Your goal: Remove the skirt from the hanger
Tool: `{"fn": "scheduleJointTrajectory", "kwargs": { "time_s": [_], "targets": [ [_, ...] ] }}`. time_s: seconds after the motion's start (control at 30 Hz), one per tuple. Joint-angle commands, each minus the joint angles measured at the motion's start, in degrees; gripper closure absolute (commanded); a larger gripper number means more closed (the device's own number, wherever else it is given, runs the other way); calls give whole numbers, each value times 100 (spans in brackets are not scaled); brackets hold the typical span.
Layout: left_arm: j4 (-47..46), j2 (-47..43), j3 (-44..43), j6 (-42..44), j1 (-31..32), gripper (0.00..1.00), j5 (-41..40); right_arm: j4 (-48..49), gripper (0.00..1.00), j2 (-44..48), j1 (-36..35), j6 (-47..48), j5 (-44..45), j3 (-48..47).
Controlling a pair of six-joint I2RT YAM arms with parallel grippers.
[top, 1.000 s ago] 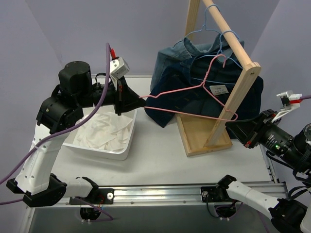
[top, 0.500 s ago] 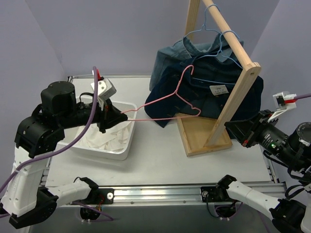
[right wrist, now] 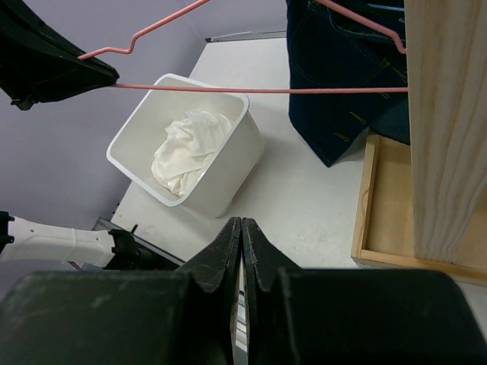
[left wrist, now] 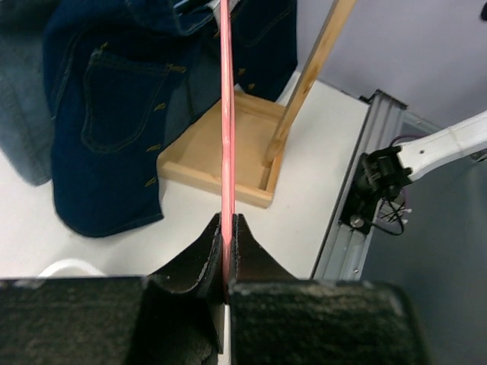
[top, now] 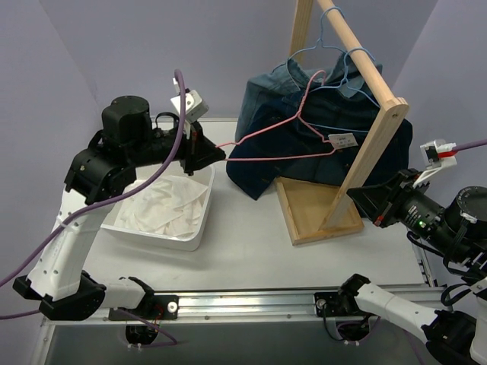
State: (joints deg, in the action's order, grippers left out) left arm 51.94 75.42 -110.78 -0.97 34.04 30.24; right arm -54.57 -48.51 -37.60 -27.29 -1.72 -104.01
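Note:
The white skirt [top: 169,207] lies crumpled in a white tub [top: 190,237] on the table's left; it also shows in the right wrist view [right wrist: 190,148]. The pink hanger [top: 285,125] is bare and held in the air, its hook up against the denim clothes. My left gripper [top: 221,151] is shut on the hanger's corner; in the left wrist view the pink wire [left wrist: 227,114] runs out from between the jaws. My right gripper [top: 364,204] is shut and empty at the right, near the rack's wooden post. In the right wrist view the hanger [right wrist: 259,89] spans the top.
A wooden rack [top: 365,76] on a tray base [top: 312,220] stands right of centre. Dark-blue and light-blue denim garments [top: 281,152] hang from it on light-blue wire hangers [top: 335,53]. The metal rail [top: 251,300] runs along the near edge.
My left arm has lifted and carried the hanger up and to the right, back toward the rack, after a dip toward the tub. The right gripper has barely moved.

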Motion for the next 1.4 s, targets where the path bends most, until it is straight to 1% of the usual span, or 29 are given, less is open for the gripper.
{"fn": "scheduleJointTrajectory", "kwargs": {
  "time_s": [0.0,0.03,0.13,0.23,0.4,0.5,0.63,0.97,1.03,1.27,1.3,1.33,1.37],
  "targets": [
    [-1106,104,-339,-394,-3,98,781,139,100,61,-45,-84,136,-49],
    [-1351,166,-348,-456,-12,98,999,122,100,87,-54,-84,154,-41],
    [-1773,193,-277,-693,-12,98,1246,78,100,131,-54,-92,154,-23],
    [-2020,193,-216,-834,-12,98,1335,95,100,149,-54,-92,154,47],
    [-2144,324,-303,-992,-12,98,1432,157,100,149,-71,-57,154,108],
    [-2328,465,-365,-1203,6,98,1616,218,100,140,-80,-49,154,161],
    [-2610,605,-330,-1344,94,98,1626,297,100,123,-98,-40,154,197],
    [-2654,1098,-611,-1370,428,98,1731,315,100,140,-98,-92,154,232],
    [-2628,1098,-541,-1362,463,98,1757,297,100,166,-107,-110,311,232],
    [-2514,1063,-216,-1327,586,98,1775,332,100,184,-98,-119,321,320],
    [-2488,1054,-190,-1335,586,95,1766,341,100,158,-98,-119,312,320],
    [-2487,1002,-120,-1327,595,88,1749,350,100,149,-107,-101,304,320],
    [-2470,984,-84,-1283,595,86,1731,359,100,149,-107,-93,303,320]
  ]
}}
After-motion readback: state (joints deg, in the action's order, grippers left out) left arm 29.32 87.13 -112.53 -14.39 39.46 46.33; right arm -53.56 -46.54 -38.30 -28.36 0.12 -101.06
